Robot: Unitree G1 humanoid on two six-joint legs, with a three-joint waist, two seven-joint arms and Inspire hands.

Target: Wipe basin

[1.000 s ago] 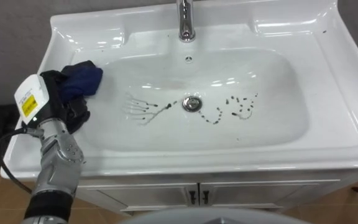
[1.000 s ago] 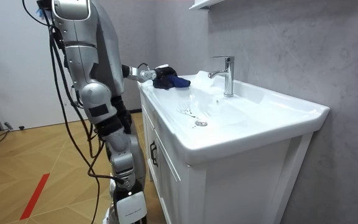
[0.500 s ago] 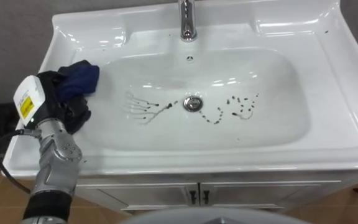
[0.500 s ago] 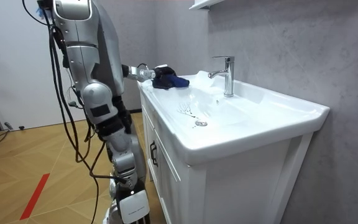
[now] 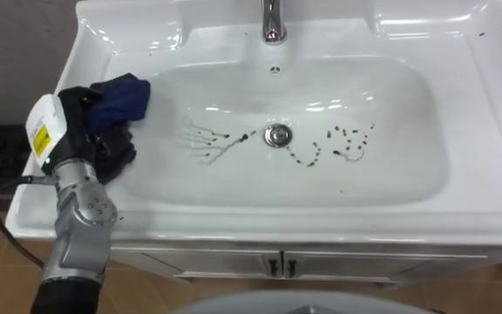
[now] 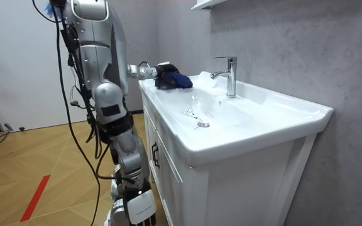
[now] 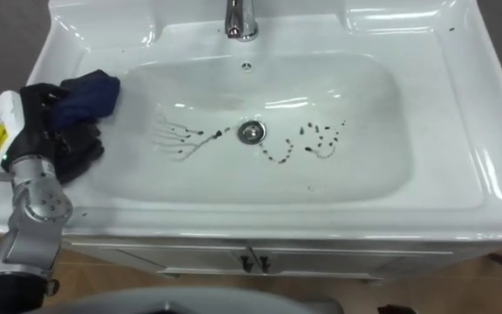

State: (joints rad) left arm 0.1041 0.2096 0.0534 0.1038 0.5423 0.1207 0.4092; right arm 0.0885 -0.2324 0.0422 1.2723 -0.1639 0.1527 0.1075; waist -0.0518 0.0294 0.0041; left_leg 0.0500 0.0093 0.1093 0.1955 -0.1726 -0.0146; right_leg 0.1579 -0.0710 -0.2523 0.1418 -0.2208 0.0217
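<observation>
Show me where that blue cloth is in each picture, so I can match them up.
Left eye view: blue cloth on the left rim of the basin, gripped by the left hand.
Right eye view: same rim, far left.
Room view: far end of the basin, to the room view's left of the faucet.
Shared landmark: the faucet.

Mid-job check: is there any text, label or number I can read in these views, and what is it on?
Yellow sticker at the back of the left hand: dark print, too small to read.
Basin, tap, cloth: no text on them.
Dark marks in the basin: smears, not writing.
</observation>
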